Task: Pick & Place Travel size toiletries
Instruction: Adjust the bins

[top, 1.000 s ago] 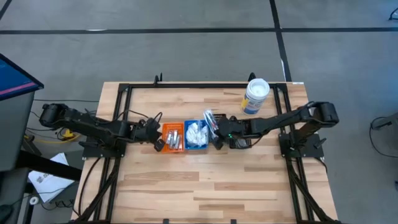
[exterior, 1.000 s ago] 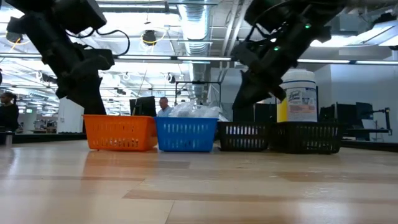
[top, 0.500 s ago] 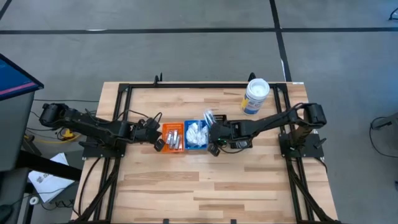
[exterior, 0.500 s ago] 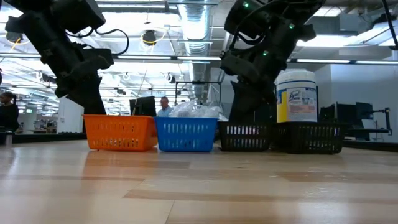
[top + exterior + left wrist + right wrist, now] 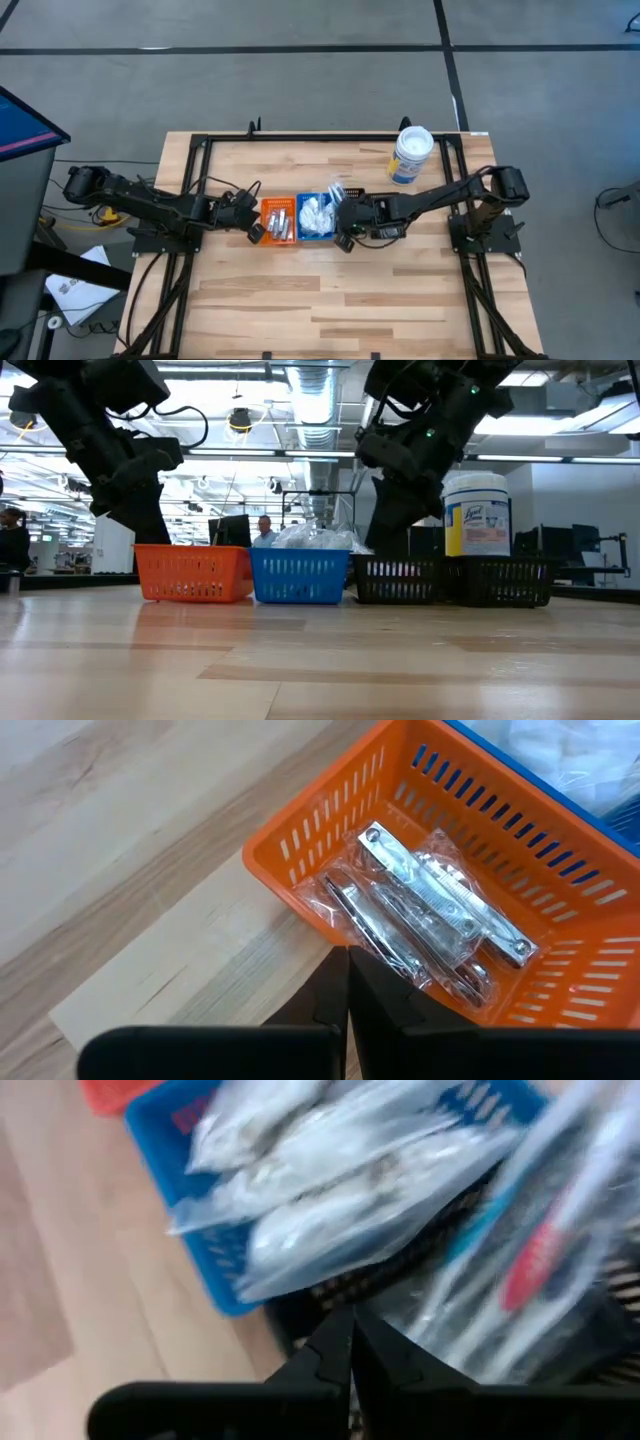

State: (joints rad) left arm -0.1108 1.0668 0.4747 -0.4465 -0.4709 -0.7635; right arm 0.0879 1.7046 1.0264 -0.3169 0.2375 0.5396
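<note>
Filling three bins mid-bench, silvery sachets (image 5: 440, 915) in the orange bin (image 5: 278, 220), white packets (image 5: 316, 213) in the blue bin (image 5: 318, 232), clear-wrapped sticks (image 5: 540, 1270) seemingly in a black bin (image 5: 398, 580), right gripper (image 5: 343, 236) clenched empty just beside the blue bin, left gripper (image 5: 256, 232) clenched beside the orange bin.

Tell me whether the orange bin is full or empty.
Partly filled. The orange bin holds several silvery clear-wrapped items lying flat on its floor, well below the rim; the high view shows them too.
</note>
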